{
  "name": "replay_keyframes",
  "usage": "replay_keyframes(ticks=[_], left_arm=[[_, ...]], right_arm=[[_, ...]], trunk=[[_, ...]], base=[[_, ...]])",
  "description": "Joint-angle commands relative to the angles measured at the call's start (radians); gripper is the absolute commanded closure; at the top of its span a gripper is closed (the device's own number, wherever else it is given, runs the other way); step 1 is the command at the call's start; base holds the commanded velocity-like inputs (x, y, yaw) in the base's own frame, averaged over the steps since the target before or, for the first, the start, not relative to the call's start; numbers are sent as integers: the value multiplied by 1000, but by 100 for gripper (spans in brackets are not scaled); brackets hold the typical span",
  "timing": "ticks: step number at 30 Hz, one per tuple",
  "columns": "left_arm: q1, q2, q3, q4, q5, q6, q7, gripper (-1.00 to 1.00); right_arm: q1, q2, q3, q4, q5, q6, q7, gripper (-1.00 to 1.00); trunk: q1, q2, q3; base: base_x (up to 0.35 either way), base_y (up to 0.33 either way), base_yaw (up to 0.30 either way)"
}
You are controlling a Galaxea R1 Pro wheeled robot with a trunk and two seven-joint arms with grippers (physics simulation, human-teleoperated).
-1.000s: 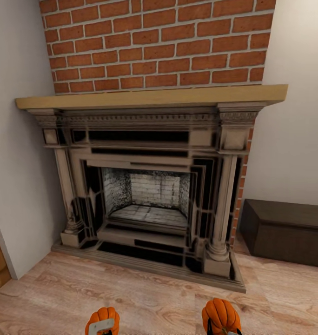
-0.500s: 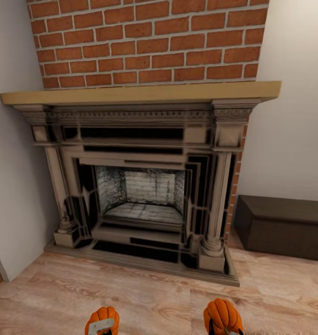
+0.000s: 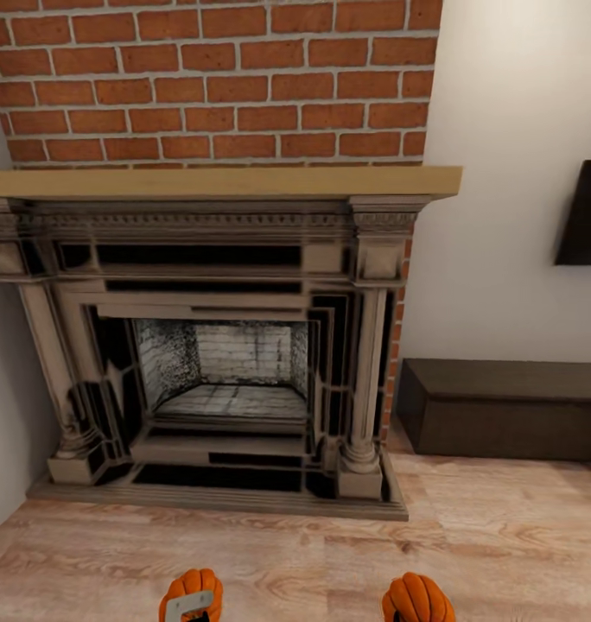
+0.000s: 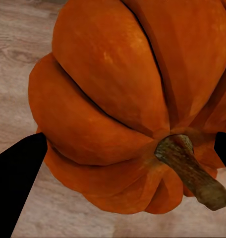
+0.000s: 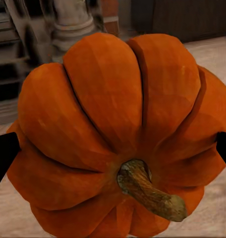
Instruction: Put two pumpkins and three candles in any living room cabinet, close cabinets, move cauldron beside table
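Observation:
Two bright orange ribbed pumpkins hang low in front of me. My left gripper (image 4: pixel 123 163) is shut on the left pumpkin (image 3: pixel 190 589), whose brown stem points toward the camera in the left wrist view; black fingers (image 4: pixel 16 183) flank the pumpkin (image 4: pixel 118 99). My right gripper (image 5: pixel 113 151) is shut on the right pumpkin (image 3: pixel 416 598), seen large as a pumpkin (image 5: pixel 113 109) in the right wrist view. The long, low dark brown cabinet (image 3: pixel 511 415) stands against the wall at the right, the part of its front in view flat with no drawer pulled out. Candles, cauldron and table are out of view.
A stone fireplace (image 3: pixel 218 345) with a wooden mantel (image 3: pixel 218 183) and a brick chimney breast stands straight ahead on a raised hearth. A dark flat panel (image 3: pixel 585 212) hangs on the white wall above the cabinet. Pale wood floor lies between me and both.
The whole picture has slid left, so the camera has turned right: more of the cabinet shows and the dark wall panel has come into view. Both pumpkins stay in the grippers.

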Motion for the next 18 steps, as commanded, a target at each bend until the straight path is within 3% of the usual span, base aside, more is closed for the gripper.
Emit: replay_keyframes(ticks=[1,3,7,8,14,18], left_arm=[[-2,0,-8,-4,5,-6,5,100],[-2,0,-8,-4,5,-6,5,100],[-2,0,-8,-4,5,-6,5,100],[-2,0,-8,-5,5,-6,5,100],[-2,-5,-8,-6,5,-4,5,100],[-2,-13,-8,-6,5,1,5,100]], right_arm=[[-1,-1,4,1,-13,-5,-1,100],[-1,-8,4,3,-41,-5,0,100],[-12,-47,4,25,-177,-5,5,100],[-14,-50,4,27,-192,-5,6,100],[-31,-63,4,58,-216,-6,8,100],[-112,-78,4,169,-218,-7,8,100]], trunk=[[-4,7,2],[-12,21,8],[-27,49,21],[-31,56,24],[-54,98,43],[-69,126,55]], base=[[0,0,-294],[0,0,-296],[0,0,-299],[0,0,-300],[0,0,-300],[0,0,-300]])
